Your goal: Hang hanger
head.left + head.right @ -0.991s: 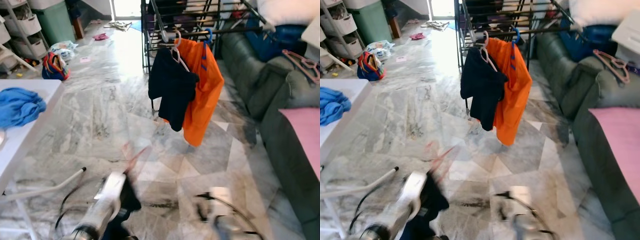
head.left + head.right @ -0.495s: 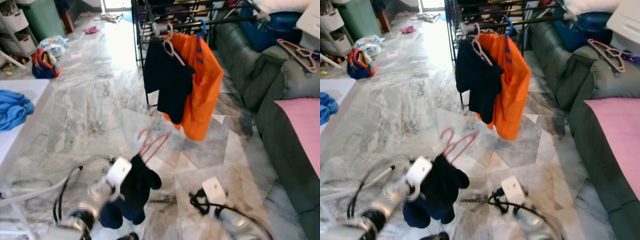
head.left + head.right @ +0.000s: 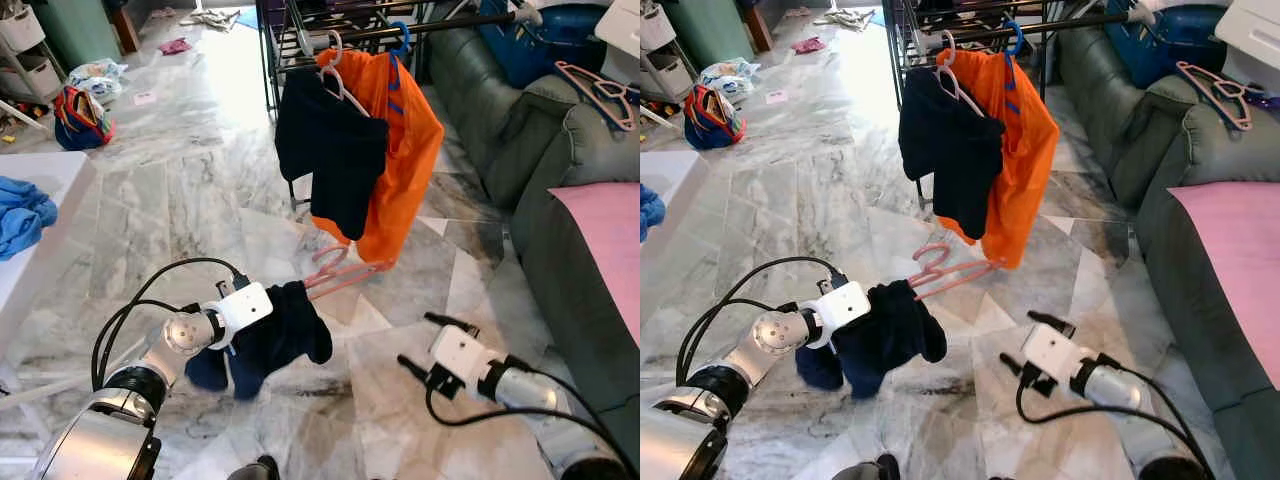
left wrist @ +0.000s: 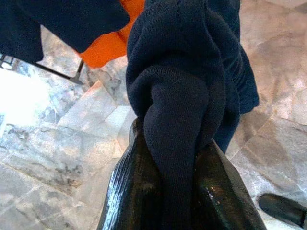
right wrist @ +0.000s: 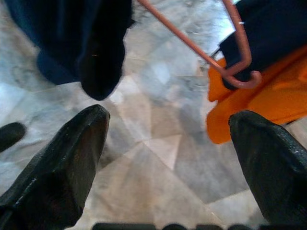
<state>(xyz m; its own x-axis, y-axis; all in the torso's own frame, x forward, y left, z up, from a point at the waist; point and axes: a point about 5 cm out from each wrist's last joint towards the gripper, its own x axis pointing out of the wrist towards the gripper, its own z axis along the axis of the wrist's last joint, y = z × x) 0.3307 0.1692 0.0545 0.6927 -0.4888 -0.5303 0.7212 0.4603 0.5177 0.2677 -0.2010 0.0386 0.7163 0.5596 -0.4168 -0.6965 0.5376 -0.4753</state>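
A black drying rack (image 3: pixel 300 40) stands on the marble floor (image 3: pixel 200 190), carrying an orange garment (image 3: pixel 400 150) and a dark one (image 3: pixel 335 150). Before it, the left gripper (image 4: pixel 177 158) has its jaws clamped on a dark blue garment (image 3: pixel 270 335) draped over a thin pink hanger (image 3: pixel 340 275), hook toward the rack. The right gripper (image 5: pixel 168 153) hovers nearby, jaws wide apart and empty.

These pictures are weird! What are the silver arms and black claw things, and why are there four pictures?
They belong to a walking robot. Two pictures come from cameras in its head, looking down at the marble floor. The other two come from cameras on its wrists. The left gripper squeezes a dark blue garment on a pink hanger. The right gripper is open and holds nothing. Ahead stands a drying rack where a black shirt and an orange shirt already hang.
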